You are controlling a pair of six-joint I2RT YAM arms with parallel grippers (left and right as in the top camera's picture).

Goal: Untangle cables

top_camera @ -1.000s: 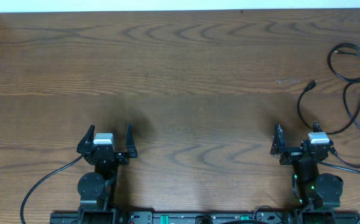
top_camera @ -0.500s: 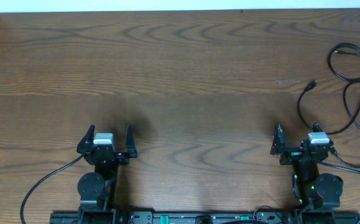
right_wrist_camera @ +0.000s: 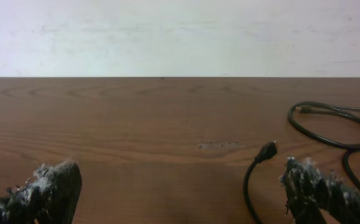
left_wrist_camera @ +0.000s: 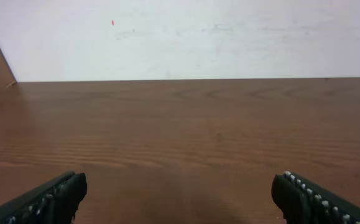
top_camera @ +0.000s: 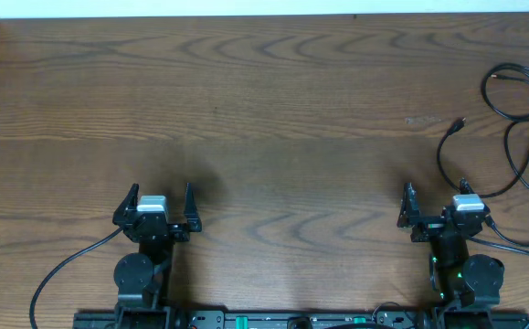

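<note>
– Nothing is seen moved since a second ago?
– Nothing. Left gripper [top_camera: 162, 192] and right gripper [top_camera: 436, 191] are held wide open, empty. The cables [top_camera: 460, 123] are left looped at the table's [top_camera: 264, 119] right edge.

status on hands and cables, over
Left hand open, empty. Right hand open, empty. Thin black plug-ended cables loose at far right, untouched. No obstruction seen.

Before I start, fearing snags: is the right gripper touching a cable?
No. Right wrist view shows a gap beside the cable, but overhead it overlaps a fingertip of the right gripper.
</note>
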